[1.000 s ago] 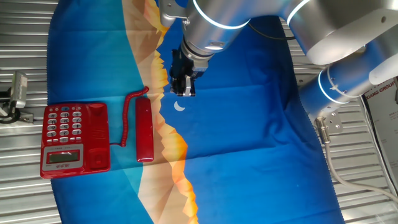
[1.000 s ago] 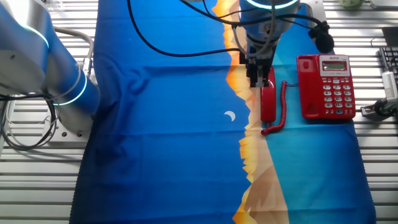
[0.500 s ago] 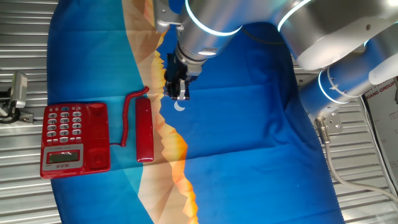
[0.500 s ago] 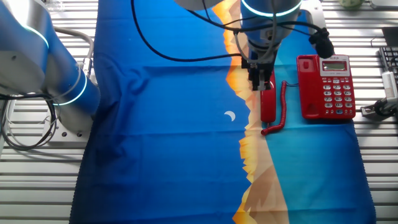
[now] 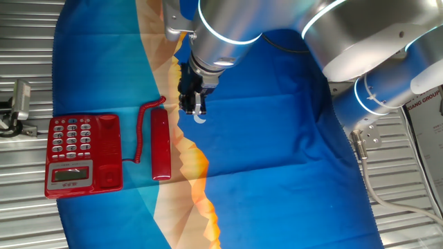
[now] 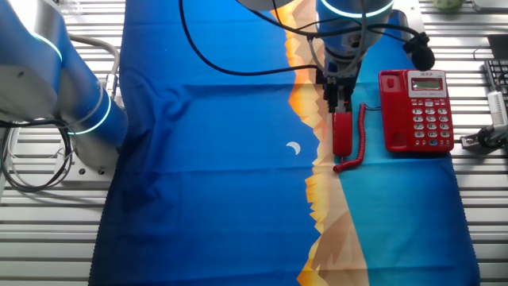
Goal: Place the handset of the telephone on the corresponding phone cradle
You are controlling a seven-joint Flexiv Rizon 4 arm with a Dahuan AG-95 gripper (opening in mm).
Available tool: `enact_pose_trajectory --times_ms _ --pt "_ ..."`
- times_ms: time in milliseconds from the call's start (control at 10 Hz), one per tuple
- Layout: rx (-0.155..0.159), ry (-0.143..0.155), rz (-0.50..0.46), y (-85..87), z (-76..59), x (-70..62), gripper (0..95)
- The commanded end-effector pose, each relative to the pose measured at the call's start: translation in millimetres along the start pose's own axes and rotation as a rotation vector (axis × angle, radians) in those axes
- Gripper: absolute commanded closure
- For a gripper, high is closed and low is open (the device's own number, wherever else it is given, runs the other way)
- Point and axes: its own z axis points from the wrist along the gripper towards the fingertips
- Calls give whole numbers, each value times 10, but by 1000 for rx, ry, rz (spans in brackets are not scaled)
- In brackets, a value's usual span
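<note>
The red telephone [image 5: 83, 153] stands at the left edge of the cloth, with the keypad and LCD on its outer half and the plain phone cradle [image 5: 109, 151] on its inner side. It also shows in the other fixed view [image 6: 429, 111], as does the cradle [image 6: 393, 111]. The red handset [image 5: 160, 145] lies flat on the cloth beside the base, joined to it by the coiled cord [image 5: 142, 131]. My gripper [image 5: 192, 104] hangs open and empty. In the other view the gripper [image 6: 339, 99] is over the handset's [image 6: 342, 135] far end and hides it.
The cloth is blue with an orange and teal mountain print and a white crescent [image 5: 201, 119]. It lies on a slatted metal table [image 5: 28, 207]. A grey metal device [image 5: 21, 104] sits left of the phone. My arm's base [image 6: 79, 103] stands at the cloth's far side.
My gripper has barely moved and still hangs near the handset's far end. The handset and the phone have not moved.
</note>
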Motion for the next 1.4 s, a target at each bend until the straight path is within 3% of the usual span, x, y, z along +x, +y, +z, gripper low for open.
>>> enact_pose_trajectory --times_ms 100,700,1000,1400 --pt "4 -1 1 34 50 -55 950" --pt "2 1 -39 102 176 -205 950" --pt "2 0 -52 185 203 -195 950" --pt "2 -15 -69 235 367 -184 950"
